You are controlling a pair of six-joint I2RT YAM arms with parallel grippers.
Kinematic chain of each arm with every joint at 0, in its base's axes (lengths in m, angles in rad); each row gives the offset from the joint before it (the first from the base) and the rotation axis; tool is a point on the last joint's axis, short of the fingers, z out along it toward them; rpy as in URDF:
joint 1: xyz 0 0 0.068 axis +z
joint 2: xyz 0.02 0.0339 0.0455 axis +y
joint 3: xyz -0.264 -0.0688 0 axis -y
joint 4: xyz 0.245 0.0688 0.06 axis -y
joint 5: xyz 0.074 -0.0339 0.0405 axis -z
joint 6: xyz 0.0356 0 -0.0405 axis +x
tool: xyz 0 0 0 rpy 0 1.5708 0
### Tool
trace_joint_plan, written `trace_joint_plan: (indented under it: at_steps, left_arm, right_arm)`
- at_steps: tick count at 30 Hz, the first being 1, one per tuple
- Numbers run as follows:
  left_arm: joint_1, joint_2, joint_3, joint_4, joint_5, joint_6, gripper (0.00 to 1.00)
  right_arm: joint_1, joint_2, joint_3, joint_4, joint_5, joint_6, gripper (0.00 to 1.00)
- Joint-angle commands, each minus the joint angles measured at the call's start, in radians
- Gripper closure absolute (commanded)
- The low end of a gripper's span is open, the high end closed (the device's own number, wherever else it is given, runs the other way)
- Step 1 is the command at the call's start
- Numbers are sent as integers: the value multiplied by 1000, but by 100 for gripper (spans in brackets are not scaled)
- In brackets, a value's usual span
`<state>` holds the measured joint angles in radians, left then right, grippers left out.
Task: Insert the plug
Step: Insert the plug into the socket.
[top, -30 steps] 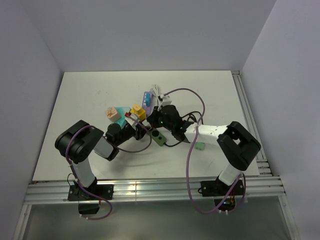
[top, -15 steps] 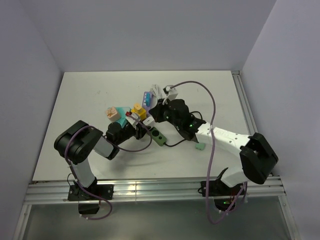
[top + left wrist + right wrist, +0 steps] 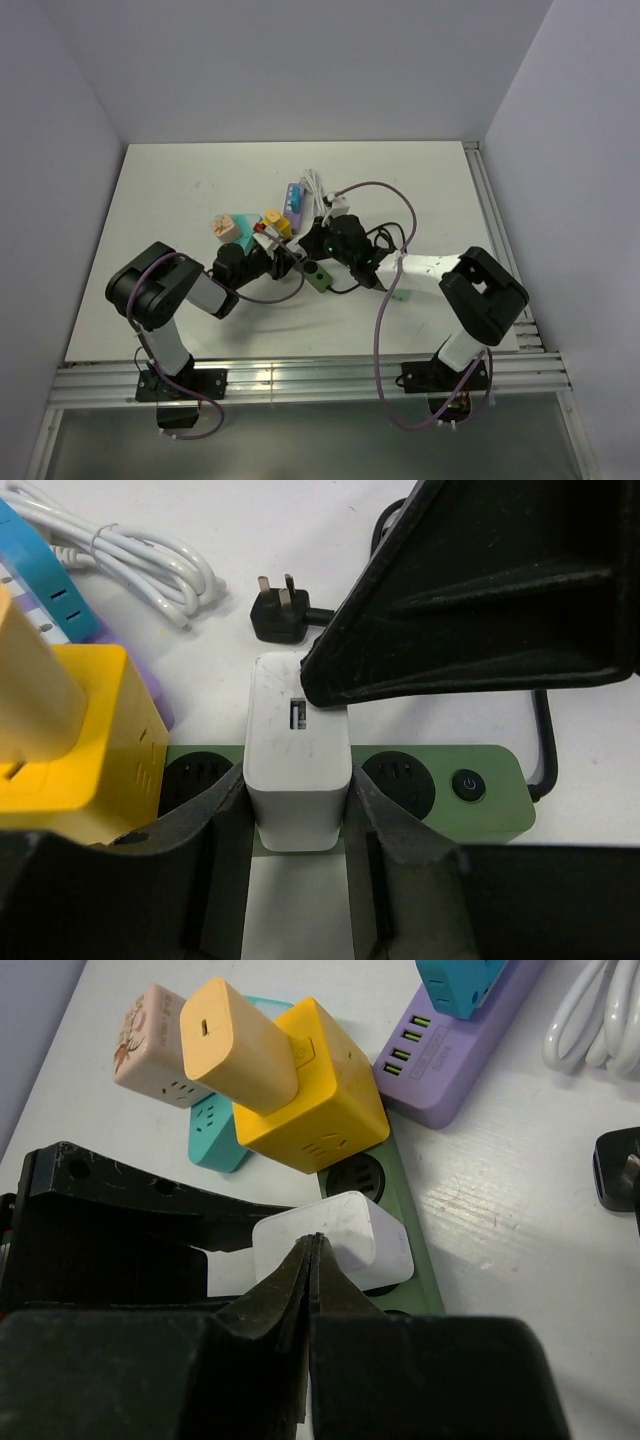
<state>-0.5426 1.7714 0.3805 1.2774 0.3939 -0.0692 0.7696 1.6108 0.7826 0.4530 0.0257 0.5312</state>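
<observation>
**While the left gripper (image 3: 298,780) pinches it, the plug (image 3: 298,730) stands on the strip (image 3: 497,818)**

Its fingers (image 3: 222,825) clamp the white plug's sides at the strip's middle. The pins are hidden, so seating cannot be judged. The right gripper (image 3: 309,1258), fingers pressed together, has its tip on the plug's top. A yellow cube (image 3: 95,735) covers the strip's end opposite the switch (image 3: 467,785).

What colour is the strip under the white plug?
The strip is green, clearest in the left wrist view.
</observation>
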Motion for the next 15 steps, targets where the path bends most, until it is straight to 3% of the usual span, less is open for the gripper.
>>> trace_joint_plan:
  at_steps: [1,15]
  left_arm:
    - [-10,-69,21,165,45,-1,99]
    - [-11,-47,20,169,43,5,100]
  right_arm:
    - [-4,-15,-32,-5,-6,7,100]
    - [10,-213,158,-200,22,-83,100]
